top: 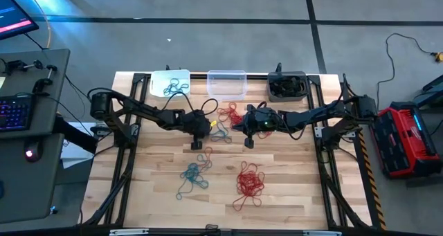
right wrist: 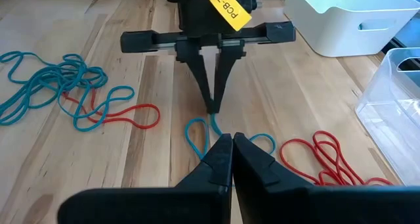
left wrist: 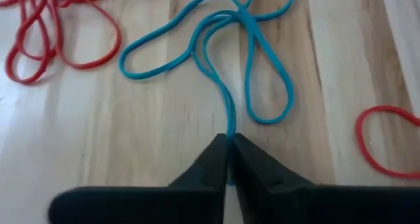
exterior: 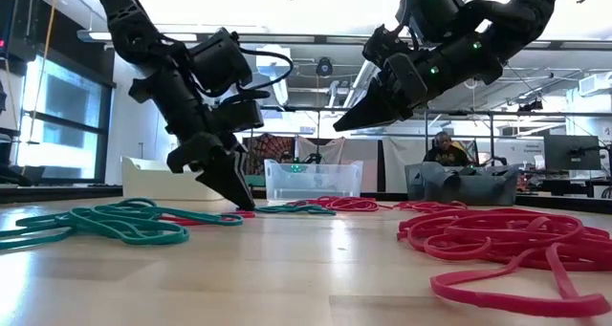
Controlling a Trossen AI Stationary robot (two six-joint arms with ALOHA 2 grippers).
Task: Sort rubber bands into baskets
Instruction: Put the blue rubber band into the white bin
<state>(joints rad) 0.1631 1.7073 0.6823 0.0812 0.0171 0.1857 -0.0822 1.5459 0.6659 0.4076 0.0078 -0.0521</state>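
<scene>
At the far left of the worktop's (top: 291,194) back edge stands the white basket (top: 169,82), with teal bands lying in it. In front of it the left tool (top: 208,130) is down at the wood, its fingers (left wrist: 213,161) pinched together on a strand of a teal rubber band (left wrist: 223,40) whose loops spread flat ahead of it; the right wrist view shows the same tool tip-down on that band. Nearer the front edge lies a bunch of teal bands (top: 192,178), with one red loop running through it. The clear basket (top: 226,84) stands at the middle of the back edge, a few red bands (top: 229,113) loose just before it. The right tool (top: 239,124) hangs above the worktop beside those red bands, its fingers (right wrist: 223,159) together and holding nothing. A larger red heap (top: 249,183) lies toward the front. The dark grey basket (top: 288,86) stands at the right of the row, dark bands inside.
</scene>
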